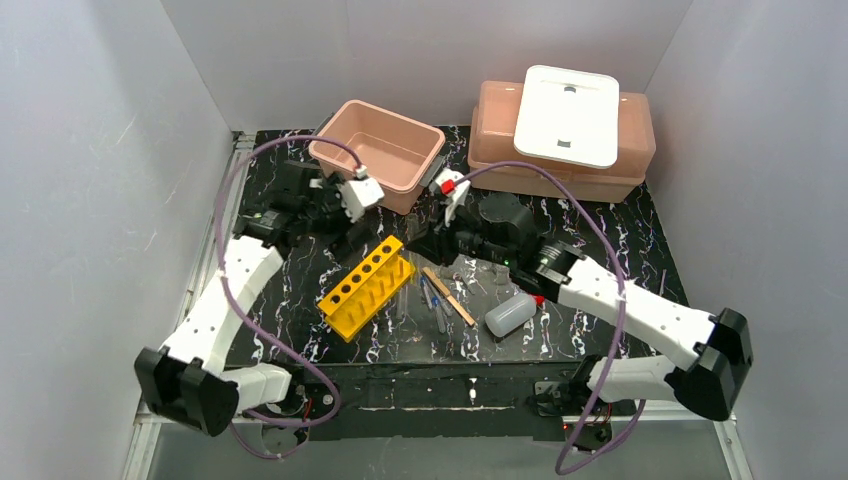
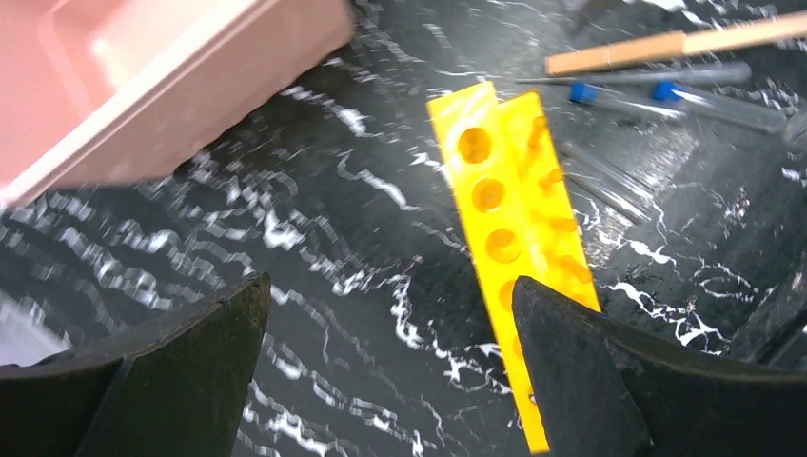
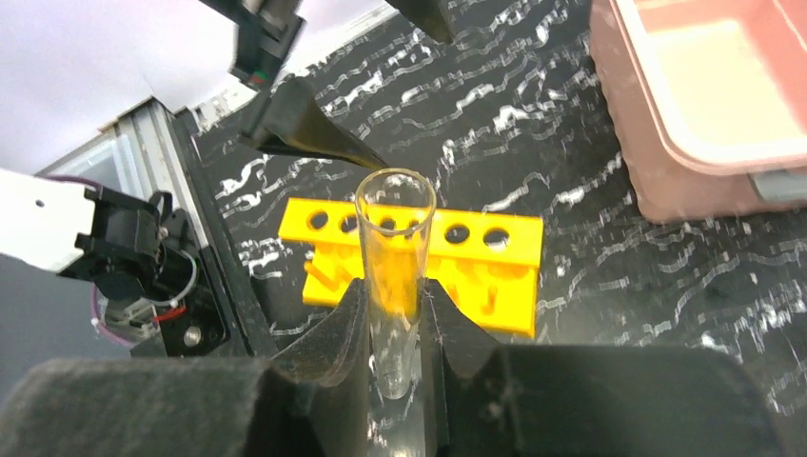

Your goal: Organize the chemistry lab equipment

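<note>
the right gripper [image 3: 395,328] is clamping a clear glass tube [image 3: 395,228] upright, close to the far end of the yellow test-tube rack [image 3: 481,249], which is sitting near the middle of the table [image 1: 640,230]. the left gripper [image 2: 390,362] is hanging with its jaws wide apart, gripping nothing, just beside the rack, while the wooden stick [image 1: 448,296], blue-tipped pipettes [image 2: 623,98] and squeeze bottle [image 1: 512,315] are lying right of it toward the near edge.
</note>
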